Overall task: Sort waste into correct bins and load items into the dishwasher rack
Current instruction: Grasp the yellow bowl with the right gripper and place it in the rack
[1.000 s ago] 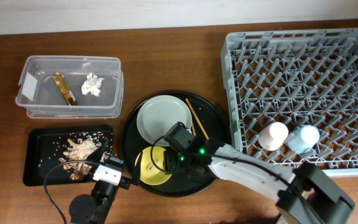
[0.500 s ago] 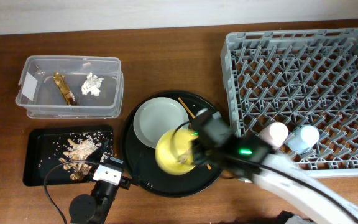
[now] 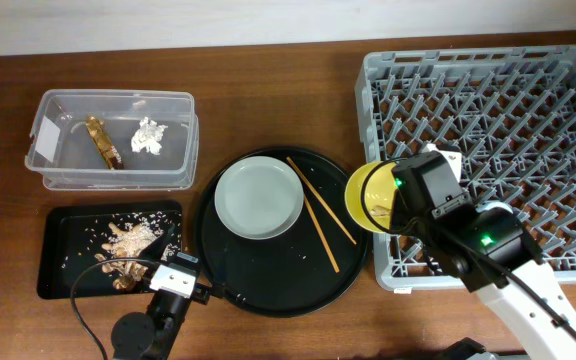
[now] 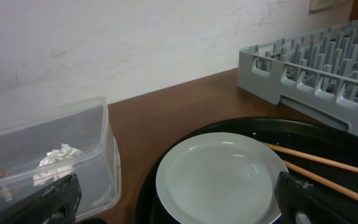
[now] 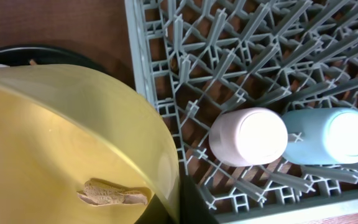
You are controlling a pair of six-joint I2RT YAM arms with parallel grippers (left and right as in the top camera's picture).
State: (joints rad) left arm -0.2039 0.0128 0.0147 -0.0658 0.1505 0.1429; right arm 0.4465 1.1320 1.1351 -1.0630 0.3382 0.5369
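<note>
The yellow bowl [image 3: 368, 197] hung tilted in the air over the left edge of the dishwasher rack [image 3: 488, 100], its mouth turned towards the round black tray [image 3: 258, 285]. The right tool [image 3: 393, 205] was clamped on the bowl's rim. In the right wrist view one dark finger [image 5: 182, 208] pressed the outside of the wall. A brownish scrap [image 5: 114, 194] clung to the bowl's inner surface.

Just beyond the bowl, in the rack's near rows, a pink cup [image 5: 248, 137] and a blue cup [image 5: 328, 135] stood side by side among the pegs, touching or nearly so.

On the round black tray beside the rack lay the grey plate [image 3: 259, 197]. The two wooden chopsticks [image 3: 318, 210] rested at an angle between the plate and the rack. The plate looked bare in the left wrist view.

Further left on the worktop [image 3: 268, 100] sat the clear tub [image 3: 68, 155], holding the brown-gold wrapper strip [image 3: 103, 142] and the crumpled white tissue [image 3: 148, 136], which lay apart from each other. In front of the tub was the flat black tray [image 3: 63, 270] with food scraps [image 3: 128, 245] and pale crumbs scattered on it.

The left tool [image 4: 176, 193] sat low at the near edge between the two trays. Its fingers [image 4: 61, 199] were spread wide and gripped nothing.
</note>
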